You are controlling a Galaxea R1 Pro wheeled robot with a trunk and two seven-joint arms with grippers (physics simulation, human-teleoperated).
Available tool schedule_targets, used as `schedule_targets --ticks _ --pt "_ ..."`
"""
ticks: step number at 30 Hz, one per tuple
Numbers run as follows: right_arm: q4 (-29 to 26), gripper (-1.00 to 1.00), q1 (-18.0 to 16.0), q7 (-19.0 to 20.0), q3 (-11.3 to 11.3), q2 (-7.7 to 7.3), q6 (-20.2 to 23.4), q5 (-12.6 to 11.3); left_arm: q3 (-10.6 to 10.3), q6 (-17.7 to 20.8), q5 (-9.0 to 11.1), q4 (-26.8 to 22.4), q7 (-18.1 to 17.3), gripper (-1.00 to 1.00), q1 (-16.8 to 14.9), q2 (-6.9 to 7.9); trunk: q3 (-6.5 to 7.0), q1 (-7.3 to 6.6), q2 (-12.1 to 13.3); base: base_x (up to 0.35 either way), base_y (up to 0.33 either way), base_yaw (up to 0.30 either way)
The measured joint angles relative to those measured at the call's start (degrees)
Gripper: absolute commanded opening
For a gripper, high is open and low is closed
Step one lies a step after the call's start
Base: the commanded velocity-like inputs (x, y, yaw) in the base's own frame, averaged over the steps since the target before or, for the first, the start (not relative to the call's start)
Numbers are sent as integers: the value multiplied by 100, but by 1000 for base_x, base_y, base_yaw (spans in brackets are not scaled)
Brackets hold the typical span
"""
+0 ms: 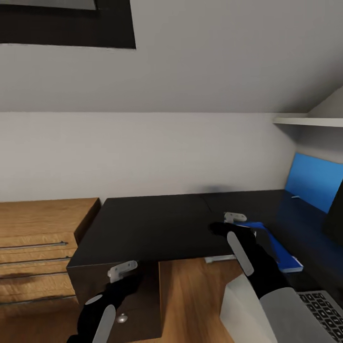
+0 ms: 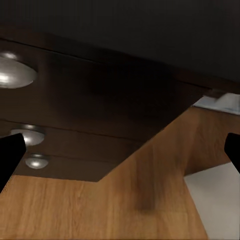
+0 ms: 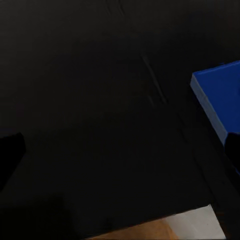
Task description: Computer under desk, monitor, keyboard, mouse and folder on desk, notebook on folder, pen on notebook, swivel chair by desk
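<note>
Right pincer [image 1: 232, 220] agape above desk [image 1: 157, 224], beside folder [image 1: 281, 252]

Left hand [image 1: 123, 270] low; right hand [image 1: 235, 217] extended, both agape

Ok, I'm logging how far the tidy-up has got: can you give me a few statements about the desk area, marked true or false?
1. The blue folder lies on the black desk. True.
2. The right end effector is clamped shut. False: its fingers are spread wide, above the desk beside the folder.
3. A wooden dresser stands against the desk's left end. True.
4. The left end effector holds a pen. False: it is open and empty, facing the drawers.
</note>
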Motion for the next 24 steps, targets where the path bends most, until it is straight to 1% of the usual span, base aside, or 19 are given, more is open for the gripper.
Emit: schedule_targets --ticks 1,3,9,24 --pt "3 100 3 -9 120 12 -5 -7 0 -1 -1 1 0 100 0 0 0 0 0 0 0 266" --pt "10 100 4 -10 139 13 -10 -2 0 -1 -1 2 0 100 0 0 -1 0 0 0 0 182" --pt "20 100 5 -5 151 13 -28 -2 -1 -2 -2 3 1 100 -1 0 -4 0 0 0 0 68" --pt "30 100 78 18 149 14 -53 -15 0 -1 -3 4 1 100 -1 0 -4 0 0 0 0 6"
